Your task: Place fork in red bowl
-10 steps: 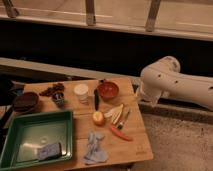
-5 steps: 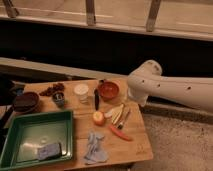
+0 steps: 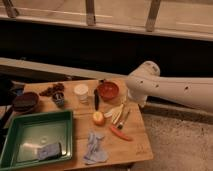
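The fork point(image 3: 123, 119) lies on the wooden table point(image 3: 137, 145), slim and greyish with a darker handle, just above the red chili point(image 3: 120, 132). The red bowl point(image 3: 108, 90) stands at the table's back, right of the white cup point(image 3: 81, 91). My white arm point(image 3: 150, 85) reaches in from the right, and its rounded end hangs over the table's right edge, beside the bowl and above the fork. The gripper is hidden behind that end of the arm. Nothing has been lifted off the table.
A long black utensil point(image 3: 96, 99) lies left of the bowl, near an apple point(image 3: 98, 118) and pale peels point(image 3: 116, 111). A green tray point(image 3: 35, 131) holding a blue sponge point(image 3: 48, 150) fills the front left. A dark brown bowl point(image 3: 26, 101) and a blue cloth point(image 3: 95, 147) are also there.
The arm has swung left from beyond the table's right side until its end is over the right edge, close to the red bowl. The objects have not moved.
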